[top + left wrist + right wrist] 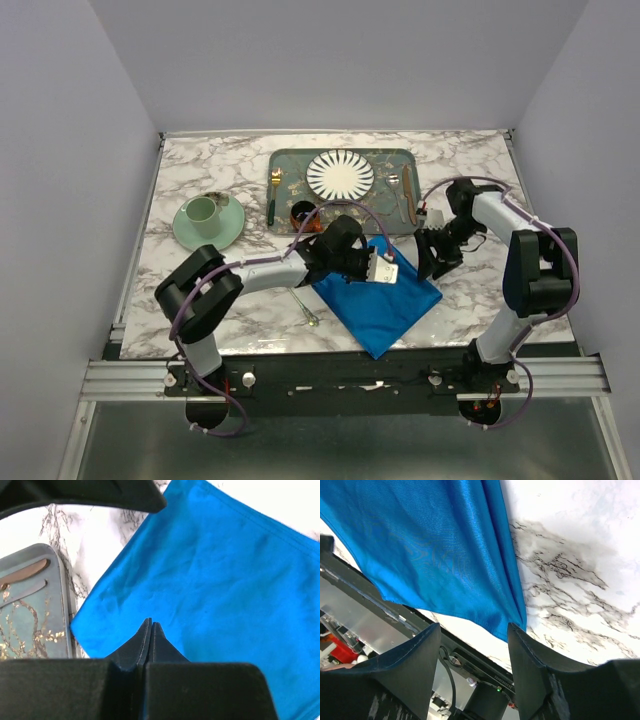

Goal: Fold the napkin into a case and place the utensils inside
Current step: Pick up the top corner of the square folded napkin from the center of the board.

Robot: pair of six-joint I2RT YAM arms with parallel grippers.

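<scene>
We judge the napkin light, limp, slippery: pinch a corner. The left gripper is clenched above it; the right gripper is released at its edge.

One blue napkin is lying lower centre of the top view. One grey-green tray is sitting upper centre, carrying one striped plate, one green-handled gold fork, one brown-handled cutlery piece and one silver one. One small dark-orange item, too small to identify, is sitting at the tray's lower edge. One green cup is standing on one saucer, left side. One small spoon is lying lower left of centre. Two grippers are showing: one left gripper, one right gripper.
</scene>
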